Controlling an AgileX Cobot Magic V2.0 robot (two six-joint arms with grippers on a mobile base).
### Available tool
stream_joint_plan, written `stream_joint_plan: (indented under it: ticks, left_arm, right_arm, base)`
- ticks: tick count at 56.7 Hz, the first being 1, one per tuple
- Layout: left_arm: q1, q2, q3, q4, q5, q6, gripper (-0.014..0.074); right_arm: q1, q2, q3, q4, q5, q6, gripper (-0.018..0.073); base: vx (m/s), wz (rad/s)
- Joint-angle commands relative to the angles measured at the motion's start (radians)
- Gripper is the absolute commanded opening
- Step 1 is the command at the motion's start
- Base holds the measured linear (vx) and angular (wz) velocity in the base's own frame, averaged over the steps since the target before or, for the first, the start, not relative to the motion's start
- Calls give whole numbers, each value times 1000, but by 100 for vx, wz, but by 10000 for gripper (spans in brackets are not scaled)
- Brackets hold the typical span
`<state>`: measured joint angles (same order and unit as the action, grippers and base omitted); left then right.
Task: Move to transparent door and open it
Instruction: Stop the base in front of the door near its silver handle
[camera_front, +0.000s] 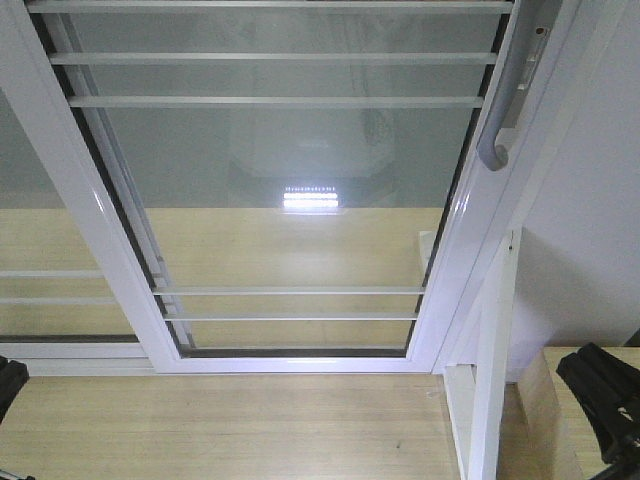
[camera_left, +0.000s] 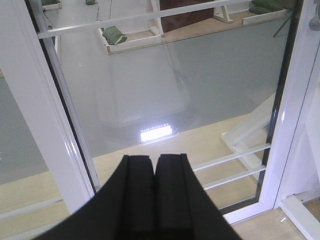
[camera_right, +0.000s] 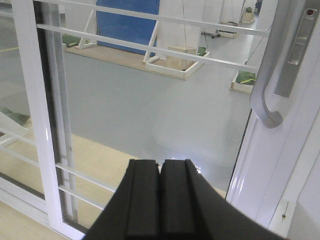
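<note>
While pointed at the transparent door (camera_front: 300, 150), the left gripper (camera_left: 155, 162) & right gripper (camera_right: 160, 167) are held w/ fingers pressed together, nothing gripped; the handle (camera_right: 272, 50) is seen upper right, untouched.

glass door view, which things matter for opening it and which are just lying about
For the job: glass door, pull handle, left gripper, right gripper, both shut.
Just about: side pane without a handle, green bags, blue board beyond the glass.
</note>
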<state>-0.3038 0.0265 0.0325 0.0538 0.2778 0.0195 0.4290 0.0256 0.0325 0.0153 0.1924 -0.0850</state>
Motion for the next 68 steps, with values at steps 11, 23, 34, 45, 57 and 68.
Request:
stream_joint_plan:
  ticks: [11, 23, 34, 45, 57, 68]
  left_arm:
    - [-6, 19, 7, 118, -122, 1, 3]
    - [-6, 19, 7, 151, -242, 0, 3]
    - [-6, 19, 7, 70, -288, -93, 3]
    - [-6, 19, 7, -7, -381, -185, 3]
    - [-6, 19, 3, -9, -469, -189, 3]
    - [-6, 53, -3, -131, -499, -184, 3]
  right_arm:
    - [-2, 18, 1, -5, -82, -4, -1]
    - [-2, 20, 0, -5, -95, -4, -1]
    - [-2, 20, 0, -5, -109, -3, -1]
    - [-2, 20, 0, -5, -213, -3, -1]
    - [-2, 26, -19, 84, -299, 2, -1]
    - [-4, 200, -141, 183, -308, -137, -1]
  base:
    - [0, 0]
    - [0, 0]
    - [0, 0]
    - [0, 0]
    - [0, 0]
    - [0, 0]
